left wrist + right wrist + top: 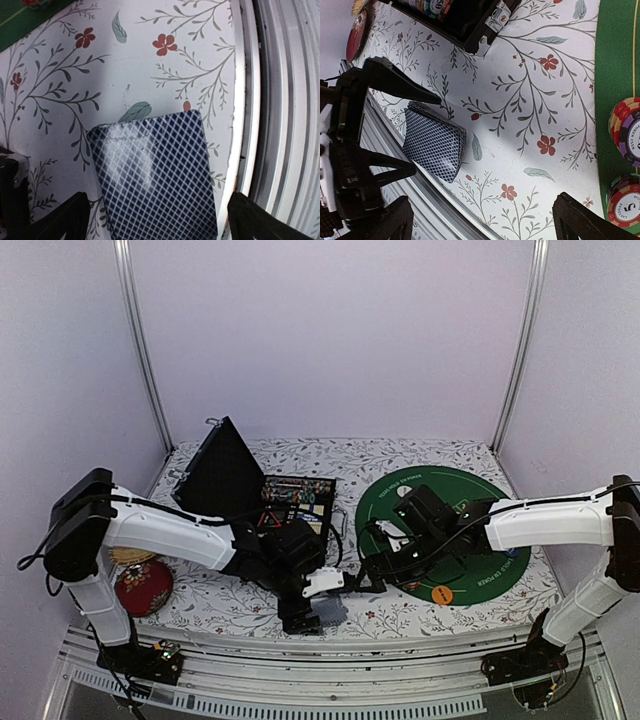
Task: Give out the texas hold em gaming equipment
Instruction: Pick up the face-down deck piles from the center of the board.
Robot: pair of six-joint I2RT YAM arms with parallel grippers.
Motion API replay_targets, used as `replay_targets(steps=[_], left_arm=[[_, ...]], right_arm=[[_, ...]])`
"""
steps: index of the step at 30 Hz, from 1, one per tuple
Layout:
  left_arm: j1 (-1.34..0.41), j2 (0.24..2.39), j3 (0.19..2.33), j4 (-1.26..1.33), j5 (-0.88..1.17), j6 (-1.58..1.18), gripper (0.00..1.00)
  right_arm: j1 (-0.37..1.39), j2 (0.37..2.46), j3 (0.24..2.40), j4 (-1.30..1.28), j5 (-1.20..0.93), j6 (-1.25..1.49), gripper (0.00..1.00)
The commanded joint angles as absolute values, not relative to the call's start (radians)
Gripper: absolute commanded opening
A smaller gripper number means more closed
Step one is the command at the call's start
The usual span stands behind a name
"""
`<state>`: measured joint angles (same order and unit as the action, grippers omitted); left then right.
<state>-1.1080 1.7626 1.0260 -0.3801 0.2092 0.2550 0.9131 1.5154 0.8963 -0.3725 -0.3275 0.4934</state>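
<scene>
Both grippers stood wide open under my remote control: the left gripper (161,216) hovered astride the blue diamond-backed card deck (155,175), flat on the floral tablecloth (125,60) at the near edge, likely staged for dealing. The right gripper (482,215) hung empty nearby, and 2 striped chip stacks (626,131) sat on the green felt mat (615,60).

Lab booth: blank white walls (330,330), metal posts (140,350).

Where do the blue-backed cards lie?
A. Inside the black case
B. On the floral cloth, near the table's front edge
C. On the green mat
B: the cards rest flat on the floral cloth, right beside the table rim.
</scene>
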Motion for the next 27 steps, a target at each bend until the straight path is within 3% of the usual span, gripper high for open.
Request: replay_targets(steps=[1,5,15,19,22,24,27], left_arm=[[-1.107,1.812,1.059,-0.380,0.199,0.254,0.98],[-1.097,1.839,1.061,-0.371,0.164,0.246,0.98],[-1.080,1.864,1.033,-0.379,0.206,0.272,0.75],[-1.081,1.870,1.022,-0.381,0.215,0.292,0.83],[-1.081,1.870,1.014,-0.377,0.226,0.306,0.83],[-1.081,1.873,1.015,-0.374,0.241,0.306,0.76],[-1.081,1.867,1.009,-0.361,0.257,0.304,0.58]], right_arm=[[0.906,1.500,0.893,-0.349,-0.335,0.495,0.99],[0.904,1.516,0.878,-0.318,-0.373,0.503,0.99],[0.884,1.494,0.848,-0.277,-0.418,0.521,0.99],[0.874,1.491,0.841,-0.279,-0.422,0.522,0.99],[0.866,1.482,0.830,-0.267,-0.435,0.522,0.99],[0.859,1.481,0.821,-0.255,-0.449,0.528,0.99],[0.853,1.479,0.813,-0.236,-0.473,0.536,0.99]])
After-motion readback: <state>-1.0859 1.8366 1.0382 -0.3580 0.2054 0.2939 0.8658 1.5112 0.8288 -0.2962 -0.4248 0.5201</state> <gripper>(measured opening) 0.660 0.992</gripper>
